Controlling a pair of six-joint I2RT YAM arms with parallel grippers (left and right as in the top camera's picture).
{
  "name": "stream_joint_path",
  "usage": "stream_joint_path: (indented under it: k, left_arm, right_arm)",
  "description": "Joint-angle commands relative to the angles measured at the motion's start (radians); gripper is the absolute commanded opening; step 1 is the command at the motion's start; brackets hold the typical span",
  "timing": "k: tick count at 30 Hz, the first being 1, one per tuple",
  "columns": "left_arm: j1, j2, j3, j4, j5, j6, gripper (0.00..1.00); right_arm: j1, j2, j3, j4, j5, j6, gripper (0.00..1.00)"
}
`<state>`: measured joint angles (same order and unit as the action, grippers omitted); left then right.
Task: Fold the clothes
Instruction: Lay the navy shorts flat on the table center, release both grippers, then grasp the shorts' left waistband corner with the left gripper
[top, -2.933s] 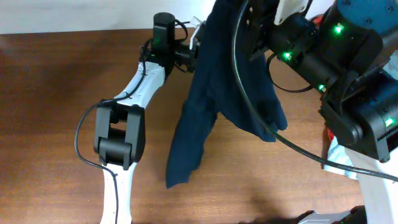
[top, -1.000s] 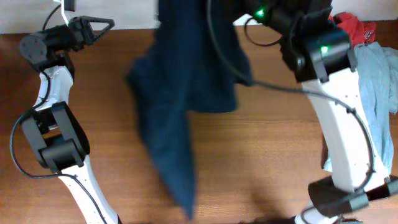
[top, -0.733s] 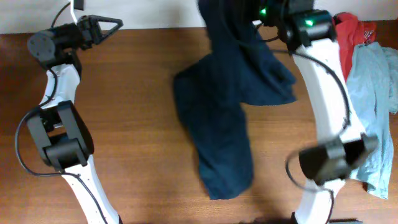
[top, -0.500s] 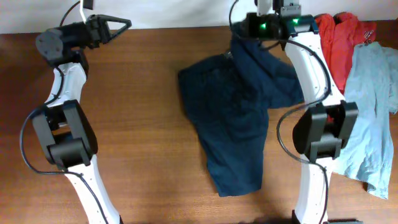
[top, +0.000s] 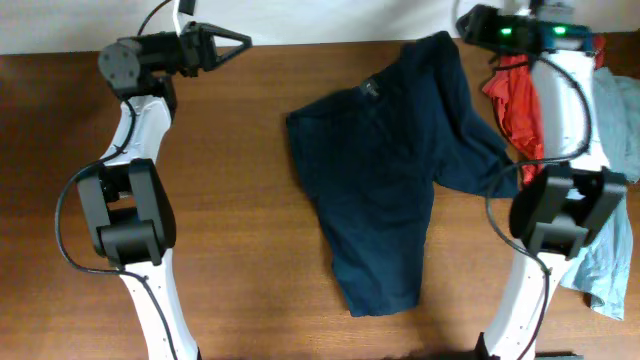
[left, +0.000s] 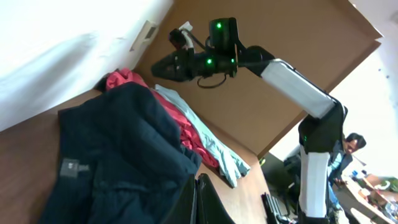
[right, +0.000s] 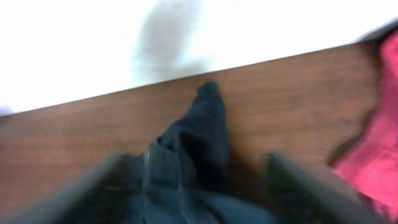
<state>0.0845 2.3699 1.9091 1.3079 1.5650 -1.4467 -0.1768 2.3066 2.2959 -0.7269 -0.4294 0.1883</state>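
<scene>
The navy shorts (top: 375, 190) lie spread on the table (top: 230, 250), long axis running far-to-near, their far corner just beneath the right gripper (right: 202, 186), its fingers wide and empty, while the left gripper (top: 240, 43), pinched closed, sits well off their left side.

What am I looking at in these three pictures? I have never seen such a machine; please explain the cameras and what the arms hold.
These are two robot arms at a wooden table, each with a two-finger gripper. One picture looks down from above; the other two come from wrist cameras. Dark navy shorts lie spread on the table; a red garment and a pale blue shirt lie at its right side. The left gripper is shut and empty. The right gripper, blurred, stands open over the shorts' corner and seems to hold nothing.
</scene>
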Motion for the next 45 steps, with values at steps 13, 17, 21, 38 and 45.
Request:
stream_joint_path:
  k: [13,17,21,38,45]
  left_arm:
    - [0.001,0.009,0.004,-0.26,-0.187,0.057,0.06]
    - [0.023,0.008,0.005,-0.554,-0.367,0.056,0.1]
    - [0.028,0.009,0.024,-0.694,-0.478,0.128,0.25]
    - [-0.067,0.009,0.505,-2.047,-0.951,1.291,0.43]
    - [-0.234,0.012,0.515,-2.237,-1.136,1.804,0.73]
  right_arm:
    - [-0.071,-0.074,0.307,-0.166,-0.43,0.01,0.99]
    - [-0.046,-0.075,0.337,-0.203,-0.431,0.012,0.98]
    - [-0.036,-0.075,0.338,-0.243,-0.423,0.003,0.98]
    - [0.027,-0.08,0.338,-0.628,0.043,-0.193,0.98]
    - [0.026,-0.08,0.338,-0.821,0.092,-0.241,0.99]
